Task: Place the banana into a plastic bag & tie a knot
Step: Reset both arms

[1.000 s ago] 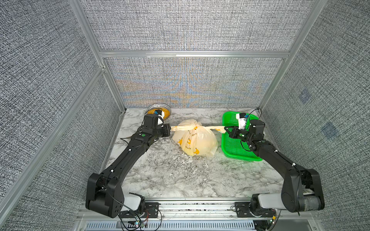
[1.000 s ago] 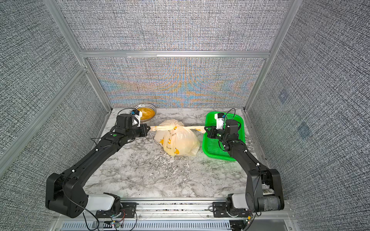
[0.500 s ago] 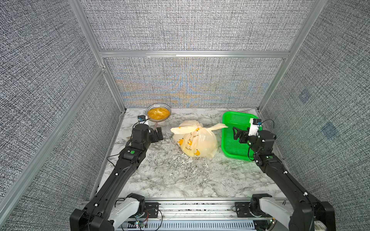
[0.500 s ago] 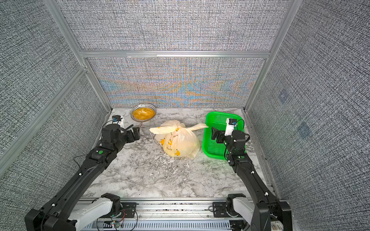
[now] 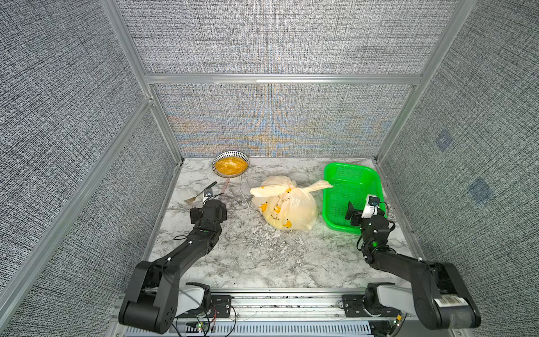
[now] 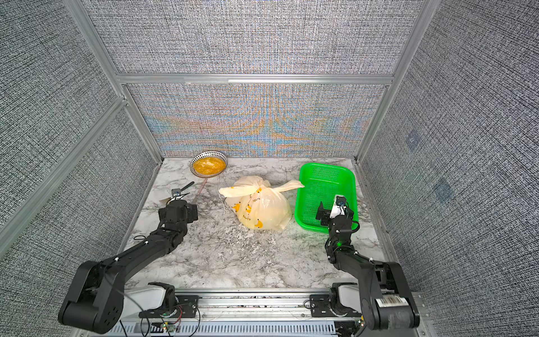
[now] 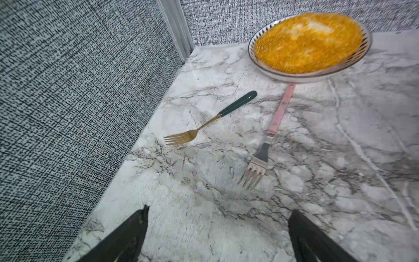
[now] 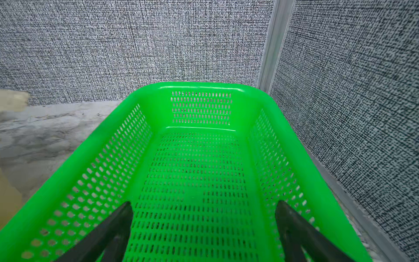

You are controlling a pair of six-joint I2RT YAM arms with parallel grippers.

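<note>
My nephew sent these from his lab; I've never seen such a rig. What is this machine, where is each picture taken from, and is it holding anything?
A robot with two black arms, the left arm and the right arm, each ending in jaws. Two pictures look down on the whole marble table; the other two come from a camera on each wrist, dark jaw tips showing. On the table lie a plastic bag closed by a knot, a green basket, a plate of orange food, a gold fork and a pink-handled fork. Both pairs of jaws stand open and hold nothing; the bag rests untouched between the arms.
</note>
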